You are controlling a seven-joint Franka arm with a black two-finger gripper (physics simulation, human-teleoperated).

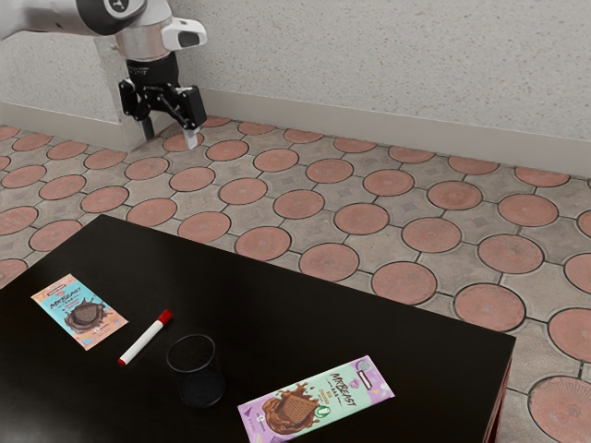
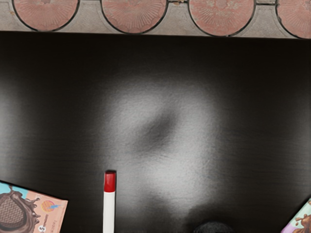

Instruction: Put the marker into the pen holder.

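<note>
High above the table, my gripper [image 1: 170,135] stands open, its two fingertips well apart with nothing between them. The white marker with red ends [image 1: 143,340] lies flat on the dark table, well below the hand. Beside it the black pen holder [image 1: 197,374], a round cup, stands upright and looks empty. In the wrist view the marker [image 2: 109,206] has its red cap toward the tiled floor's side, and part of the pen holder's dark rim [image 2: 213,226] shows.
A blue and orange chocolate packet [image 1: 79,311] lies on the marker's other side from the holder. A green and purple one [image 1: 317,399] lies past the holder. The black table's edge [image 1: 305,280] borders the tiled floor.
</note>
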